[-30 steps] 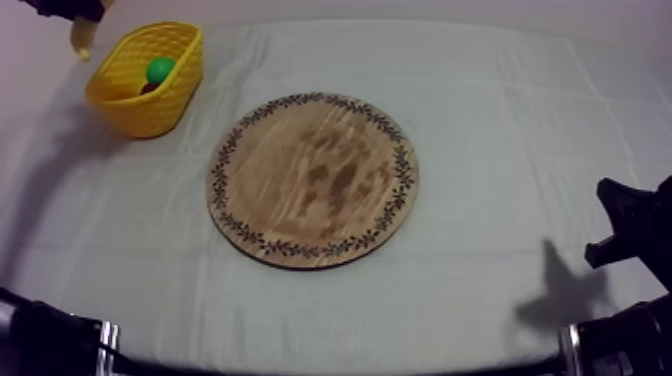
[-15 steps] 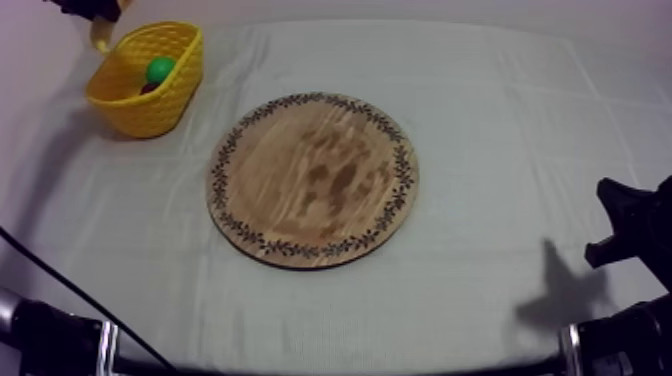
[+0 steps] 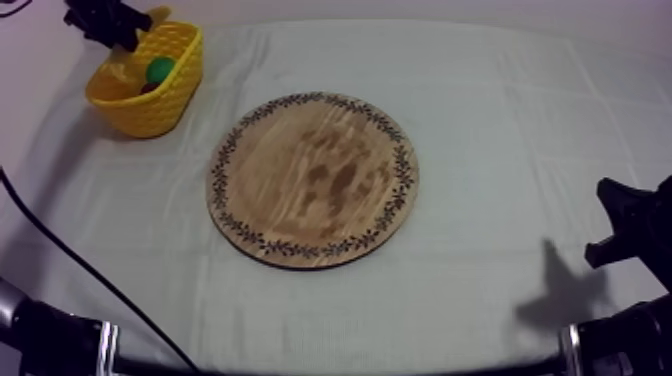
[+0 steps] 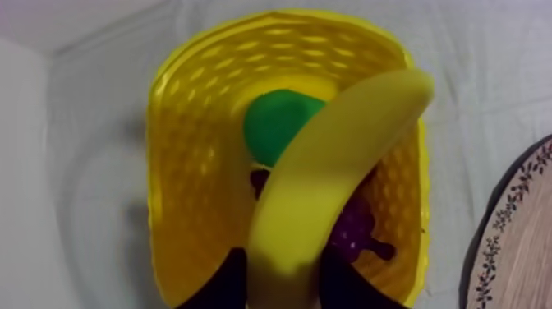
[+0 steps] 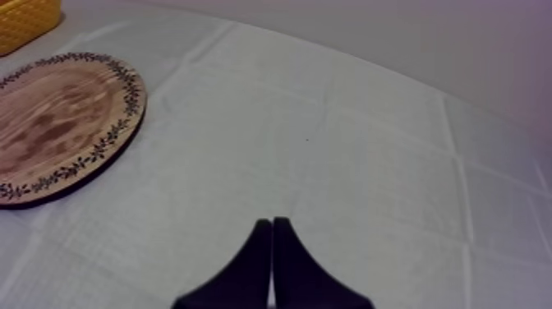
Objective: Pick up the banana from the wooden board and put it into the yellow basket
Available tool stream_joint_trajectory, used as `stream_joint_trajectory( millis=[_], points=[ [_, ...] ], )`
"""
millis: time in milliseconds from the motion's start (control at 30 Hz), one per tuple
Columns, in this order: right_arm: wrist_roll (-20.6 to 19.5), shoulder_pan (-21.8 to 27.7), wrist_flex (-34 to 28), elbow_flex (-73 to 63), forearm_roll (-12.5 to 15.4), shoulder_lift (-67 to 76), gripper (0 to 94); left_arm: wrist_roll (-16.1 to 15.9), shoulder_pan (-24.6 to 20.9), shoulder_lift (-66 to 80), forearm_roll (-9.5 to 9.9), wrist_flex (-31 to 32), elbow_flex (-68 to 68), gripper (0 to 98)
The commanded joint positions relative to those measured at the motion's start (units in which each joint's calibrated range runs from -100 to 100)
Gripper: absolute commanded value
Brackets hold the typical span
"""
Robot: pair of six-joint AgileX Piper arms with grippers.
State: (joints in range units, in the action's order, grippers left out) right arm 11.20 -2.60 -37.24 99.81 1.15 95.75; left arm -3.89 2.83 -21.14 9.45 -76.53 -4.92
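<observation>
The yellow banana (image 4: pixel 328 164) hangs lengthwise over the inside of the yellow basket (image 4: pixel 185 164), and my left gripper (image 4: pixel 283 283) is shut on its near end. Under it in the basket lie a green pear (image 4: pixel 275 123) and purple grapes (image 4: pixel 357 230). From above, my left gripper (image 3: pixel 108 20) sits over the far rim of the basket (image 3: pixel 150 105) at the table's far left. The round wooden board (image 3: pixel 312 180) in the middle is bare. My right gripper (image 5: pixel 271 238) is shut on nothing, low over the cloth at the right (image 3: pixel 625 235).
The board's patterned rim (image 4: pixel 517 238) lies just right of the basket. From the right wrist the board (image 5: pixel 57 123) and a corner of the basket (image 5: pixel 29 20) are far off. Bare cloth stretches across the right half.
My left gripper has carried the banana rightward, from beside the basket's far left corner to over its inside. The right arm has not moved.
</observation>
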Motion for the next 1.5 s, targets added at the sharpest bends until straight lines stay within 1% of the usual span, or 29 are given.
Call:
stream_joint_trajectory(
  millis=[0,433,533,567,633,700,767,833,933,1033,1267,1367,1467],
  points=[
    [0.01,0.00,-0.02,-0.03,0.00,0.00,0.3,0.05,-0.13,-0.79,-0.05,0.15,-0.28,22.7],
    [0.01,0.00,-0.02,-0.03,0.00,0.00,0.3,0.09,-0.83,-3.34,0.00,1.33,-2.82,22.1],
    [0.01,0.00,-0.02,-0.03,0.00,0.00,0.3,0.04,-0.84,-3.50,0.01,1.36,-3.01,23.3],
    [0.01,0.00,-0.02,-0.03,0.00,0.00,0.3,0.15,-0.86,-3.54,0.05,1.36,-3.04,25.6],
    [0.01,0.00,-0.02,-0.03,0.00,0.00,0.3,0.53,-0.99,-3.63,0.15,1.41,-3.08,35.0],
    [0.01,0.00,-0.02,-0.03,0.00,0.00,0.3,0.39,-1.10,-3.68,0.10,1.33,-3.10,49.0],
    [0.01,0.00,-0.02,-0.03,0.00,0.00,0.3,0.14,-1.15,-3.63,0.09,1.18,-3.10,59.4],
    [0.01,0.00,-0.02,-0.03,0.00,0.00,0.3,0.05,-1.14,-3.56,0.14,1.10,-3.11,64.7],
    [0.01,0.00,-0.02,-0.03,0.00,0.00,0.3,0.22,-1.08,-3.42,0.16,1.22,-3.22,67.2],
    [0.01,0.00,-0.02,-0.03,0.00,0.00,0.3,0.59,-1.00,-3.14,0.18,1.62,-3.30,64.6],
    [0.01,0.00,-0.02,-0.03,0.00,0.00,0.3,1.03,-0.90,-1.36,-0.07,2.76,-3.14,37.0],
    [0.01,0.00,-0.02,-0.03,0.00,0.00,0.3,0.34,-0.83,0.05,-0.49,3.10,-2.74,26.8],
    [0.01,0.00,-0.02,-0.03,0.00,0.00,0.3,-0.60,-0.92,1.92,-1.33,3.47,-2.18,18.3]
  ],
)
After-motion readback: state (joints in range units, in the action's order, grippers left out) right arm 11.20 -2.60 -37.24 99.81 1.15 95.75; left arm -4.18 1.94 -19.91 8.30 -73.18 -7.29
